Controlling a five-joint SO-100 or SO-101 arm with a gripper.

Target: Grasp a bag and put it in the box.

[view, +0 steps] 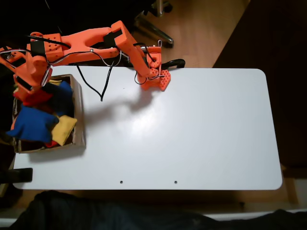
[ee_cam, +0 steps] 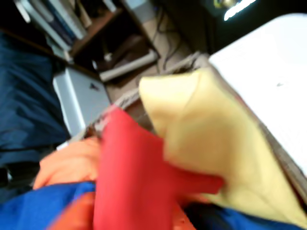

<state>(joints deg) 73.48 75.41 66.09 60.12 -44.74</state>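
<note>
Bag [view: 34,98]: red fabric bean bag, lying at the far end of the cardboard box [view: 79,120] in the fixed view, directly under the gripper [view: 26,88], on top of the other bean bags. In the wrist view the red bag [ee_cam: 132,177] sits close to the lens, blurred, over an orange bean bag [ee_cam: 67,165] and against a yellow bean bag [ee_cam: 211,153].

Handling, judged: light, soft, loose filling; should sag and deform under pinch, not fragile, cloth grippy rather than slick. Best hold probably across a pinched fold of the middle or a bunched corner; a shallow nip on taut cloth could slip. Already over the box, so only a letting-go looks due.

Arm pose: base clamped at the table's [view: 192,134] far edge, upper links stretched sideways toward the left of the fixed view, wrist bent down over the box's far end. Cables trailing slack over the tabletop.

Jaws: cannot tell whether parted or clamped; fingertips hidden against the red cloth in the fixed view. Contact with the bag likely, grip unconfirmed.
</note>
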